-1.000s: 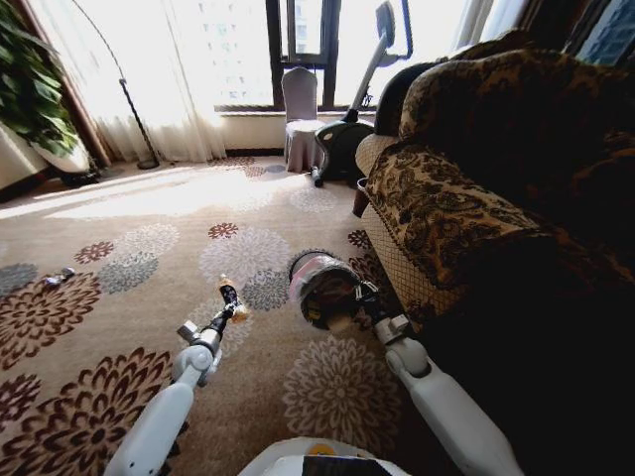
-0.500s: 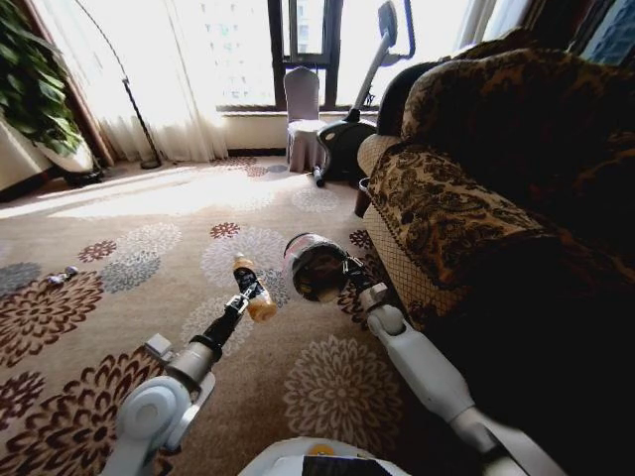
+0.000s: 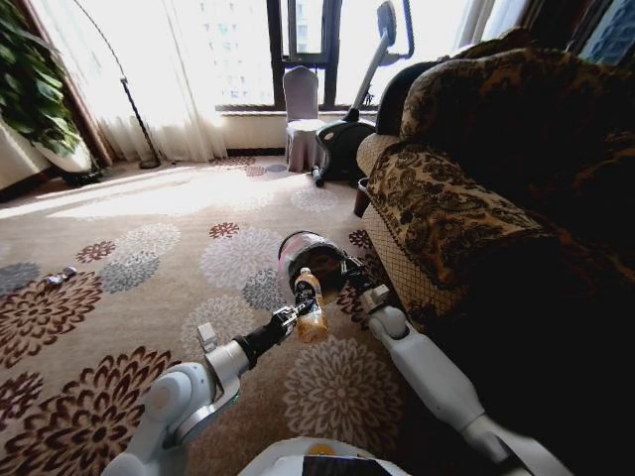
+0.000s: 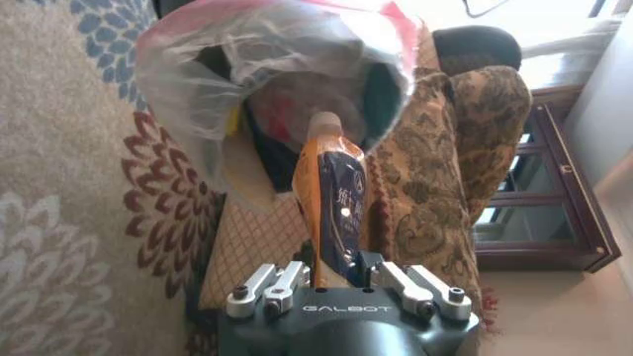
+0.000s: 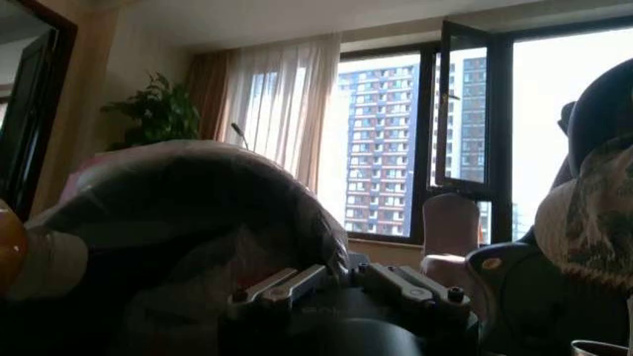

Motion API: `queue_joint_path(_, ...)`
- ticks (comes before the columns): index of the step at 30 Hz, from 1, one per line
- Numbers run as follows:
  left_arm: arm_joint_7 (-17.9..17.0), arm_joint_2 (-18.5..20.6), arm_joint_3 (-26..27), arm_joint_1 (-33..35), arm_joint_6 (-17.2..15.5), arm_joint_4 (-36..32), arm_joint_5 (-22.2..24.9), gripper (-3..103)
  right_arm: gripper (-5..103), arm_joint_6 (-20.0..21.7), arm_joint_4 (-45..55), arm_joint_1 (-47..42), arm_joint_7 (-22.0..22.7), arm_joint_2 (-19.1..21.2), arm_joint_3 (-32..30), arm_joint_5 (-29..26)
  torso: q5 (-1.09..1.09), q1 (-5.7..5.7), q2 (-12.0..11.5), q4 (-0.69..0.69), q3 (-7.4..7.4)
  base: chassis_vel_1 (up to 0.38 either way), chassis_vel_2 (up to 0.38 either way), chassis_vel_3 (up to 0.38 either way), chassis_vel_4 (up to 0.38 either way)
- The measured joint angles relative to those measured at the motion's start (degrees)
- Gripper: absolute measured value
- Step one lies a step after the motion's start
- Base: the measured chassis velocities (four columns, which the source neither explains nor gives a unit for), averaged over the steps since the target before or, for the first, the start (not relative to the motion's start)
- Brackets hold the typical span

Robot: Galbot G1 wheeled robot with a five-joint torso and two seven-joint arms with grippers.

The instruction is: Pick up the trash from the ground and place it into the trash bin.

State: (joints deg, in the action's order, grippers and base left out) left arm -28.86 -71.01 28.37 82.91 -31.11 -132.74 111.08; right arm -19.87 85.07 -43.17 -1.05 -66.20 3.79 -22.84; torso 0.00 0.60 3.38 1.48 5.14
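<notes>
The left claw is clamped on the middle of a bottle of orange drink, whose cap end points at the mouth of the bin. The right claw grips the bin's rim, holding it off the carpet and tipped on its side, so its bag-lined opening faces the robot.

In the left wrist view the bottle runs straight out from the claw, its long axis aimed into the bag, its neck already at the opening (some coloured litter seems to lie inside). The drop turns on that line: bottle tip at the mouth, bin just ahead, nothing between them.

The sofa stands close on the right, hard by the right arm. More small trash lies well apart on the carpet, far to the left.
</notes>
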Motion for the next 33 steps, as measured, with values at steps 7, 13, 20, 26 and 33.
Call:
queue_joint_path(7, -1.1, -1.3, -2.0, -3.0, 1.4, 5.6, -1.2, 26, 0, -0.7, 1.6, 0.4, 0.0, 0.2, 0.9, 0.2, 0.0, 0.0, 0.0, -0.01, 0.0, 0.0, 0.0, 0.0, 0.0)
queue_joint_path(13, -0.6, -2.3, -2.9, -5.3, 2.6, 9.1, -3.0, 26, 0, -1.0, 2.4, 0.1, 0.0, -0.5, 1.4, 1.4, 0.0, 0.0, 0.0, 0.01, 0.01, 0.0, 0.0, 0.0, 0.0)
queue_joint_path(20, 2.2, -3.3, -3.5, -7.4, 7.3, 10.2, -3.9, 26, 0, -2.6, 2.7, -0.7, 0.0, -0.6, 1.7, 2.5, 0.0, 0.0, 0.0, 0.0, 0.0, 0.0, 0.0, 0.0, 0.0)
queue_joint_path(26, 3.3, -3.5, -4.1, -7.6, 10.4, 10.8, -5.2, 26, 0, -3.5, 2.6, -2.0, 0.0, -0.9, 1.3, 3.1, 0.0, 0.0, 0.0, -0.01, 0.0, 0.0, 0.0, 0.0, 0.0)
queue_joint_path(33, 3.5, -4.3, -4.4, -8.2, 14.5, 11.7, -6.0, 26, 0, -4.2, 3.7, -3.0, 0.0, -1.3, 2.1, 5.2, 0.0, 0.0, 0.0, 0.0, 0.0, 0.0, 0.0, 0.0, 0.0)
